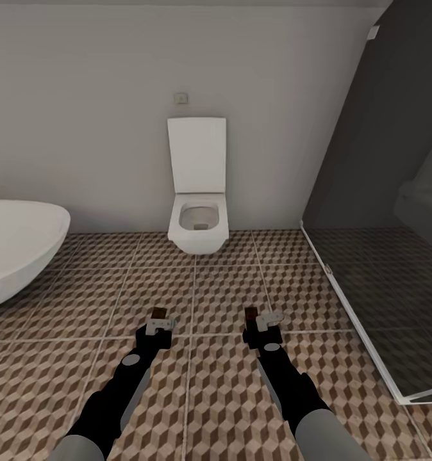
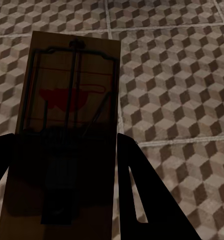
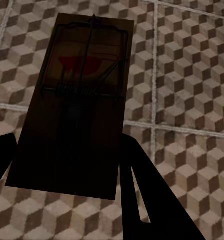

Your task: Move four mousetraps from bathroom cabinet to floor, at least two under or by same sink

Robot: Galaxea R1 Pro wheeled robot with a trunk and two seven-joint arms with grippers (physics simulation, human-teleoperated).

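Mousetraps are being carried, one per arm: one mousetrap (image 2: pixel 67 130) is pinched in the left gripper (image 1: pixel 159 322), another mousetrap (image 3: pixel 77 105) is clamped between the right gripper (image 1: pixel 259 320) fingers. Both are held above the tiled bathroom floor (image 1: pixel 222 301), facing a wall-hung toilet (image 1: pixel 198 218), bathtub (image 1: pixel 17 243) at the left.

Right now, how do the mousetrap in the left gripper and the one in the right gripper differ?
The left gripper's mousetrap looks lighter, its wood tan at the far end; the right gripper's mousetrap looks darker, nearly all in shadow. In the wrist views the left one fills more of the picture. Both are flat wooden boards with wire parts and a red mark, held above the bathroom floor.
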